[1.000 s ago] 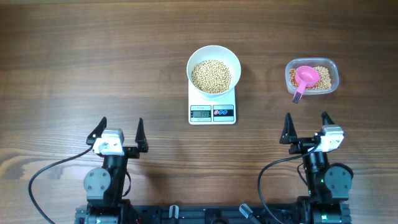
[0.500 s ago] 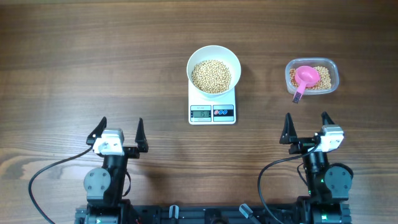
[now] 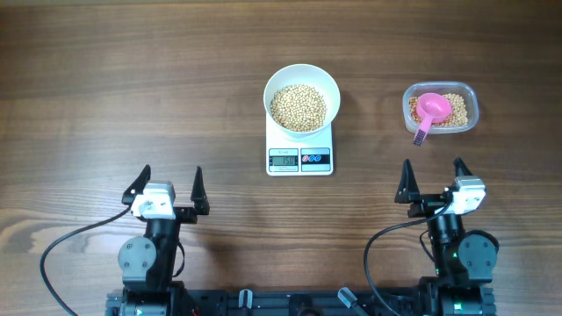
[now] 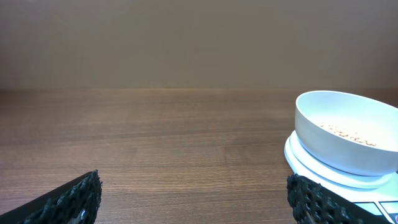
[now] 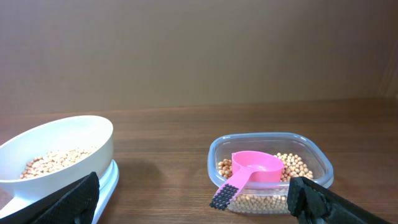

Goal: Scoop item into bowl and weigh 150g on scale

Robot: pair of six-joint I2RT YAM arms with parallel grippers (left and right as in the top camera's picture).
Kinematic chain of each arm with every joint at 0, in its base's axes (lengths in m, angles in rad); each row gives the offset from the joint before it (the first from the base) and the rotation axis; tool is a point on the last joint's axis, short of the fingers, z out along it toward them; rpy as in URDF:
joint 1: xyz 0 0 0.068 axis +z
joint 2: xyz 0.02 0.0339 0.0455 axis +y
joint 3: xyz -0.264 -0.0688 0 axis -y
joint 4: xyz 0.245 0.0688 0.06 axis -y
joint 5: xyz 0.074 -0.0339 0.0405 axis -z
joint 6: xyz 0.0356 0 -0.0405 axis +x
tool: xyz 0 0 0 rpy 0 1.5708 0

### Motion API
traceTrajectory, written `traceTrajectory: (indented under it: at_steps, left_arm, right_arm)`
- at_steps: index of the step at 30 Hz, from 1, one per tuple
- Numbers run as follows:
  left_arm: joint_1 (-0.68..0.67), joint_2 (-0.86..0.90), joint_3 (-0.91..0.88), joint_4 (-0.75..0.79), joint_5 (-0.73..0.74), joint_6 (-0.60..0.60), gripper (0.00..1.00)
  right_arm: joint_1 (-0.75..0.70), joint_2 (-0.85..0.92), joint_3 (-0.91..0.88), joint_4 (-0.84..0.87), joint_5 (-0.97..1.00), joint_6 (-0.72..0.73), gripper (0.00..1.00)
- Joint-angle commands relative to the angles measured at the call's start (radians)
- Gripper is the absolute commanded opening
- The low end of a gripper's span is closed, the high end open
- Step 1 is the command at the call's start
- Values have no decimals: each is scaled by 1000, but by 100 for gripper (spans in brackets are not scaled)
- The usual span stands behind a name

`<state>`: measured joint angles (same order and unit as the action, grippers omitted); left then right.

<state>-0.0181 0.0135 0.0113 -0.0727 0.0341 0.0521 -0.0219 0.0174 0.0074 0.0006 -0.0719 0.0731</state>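
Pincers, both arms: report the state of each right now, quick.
Left pincer: open, holding nothing.
Right pincer: open, holding nothing.

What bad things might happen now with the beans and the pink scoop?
The bowl sits on the small scale, holding many beans; a bump might tip it or change the reading. The pink scoop leans in the clear container, handle over the rim; a clumsy grab might flip it and scatter beans.
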Motion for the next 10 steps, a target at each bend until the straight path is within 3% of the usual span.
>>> traceTrajectory:
  at_steps: [1,10]
  left_arm:
    - [7,-11,-6,-4,-9,23,100]
    - [7,-11,-6,-4,-9,23,100]
  right_arm:
    - [5,-10,-2,2,-5,-14,100]
    - [5,-10,-2,2,-5,-14,100]
